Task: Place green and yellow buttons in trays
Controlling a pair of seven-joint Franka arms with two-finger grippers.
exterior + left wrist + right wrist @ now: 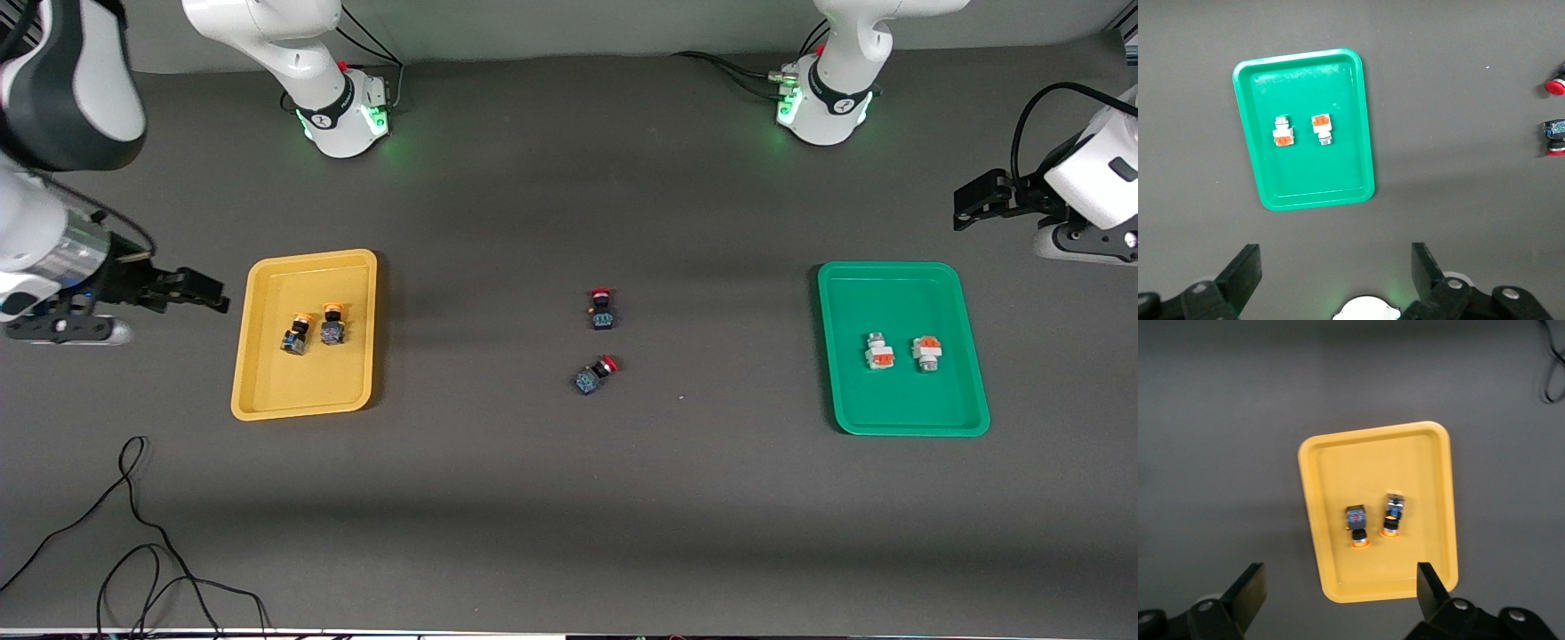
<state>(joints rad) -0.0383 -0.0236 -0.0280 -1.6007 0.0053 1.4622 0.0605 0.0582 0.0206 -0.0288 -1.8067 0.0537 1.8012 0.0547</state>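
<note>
Two black-bodied buttons with orange-yellow caps (pixel 297 332) (pixel 332 324) lie in the mustard yellow tray (pixel 267 364). They also show in the right wrist view (pixel 1357 525) (pixel 1392 513) in that tray (pixel 1378 460). Two white-bodied buttons with orange bands (pixel 878 352) (pixel 926 352) lie in the green tray (pixel 907 400). They also show in the left wrist view (pixel 1283 131) (pixel 1322 127) in that tray (pixel 1305 173). My right gripper (pixel 209 293) (pixel 1340 585) is open and empty, over the table beside the yellow tray. My left gripper (pixel 973 200) (pixel 1335 267) is open and empty, over the table at the left arm's end.
Two black switches with red caps (pixel 602 308) (pixel 596 374) lie on the dark table between the trays; they also show at the left wrist view's edge (pixel 1555 85) (pixel 1555 137). A loose black cable (pixel 133 533) lies near the front corner at the right arm's end.
</note>
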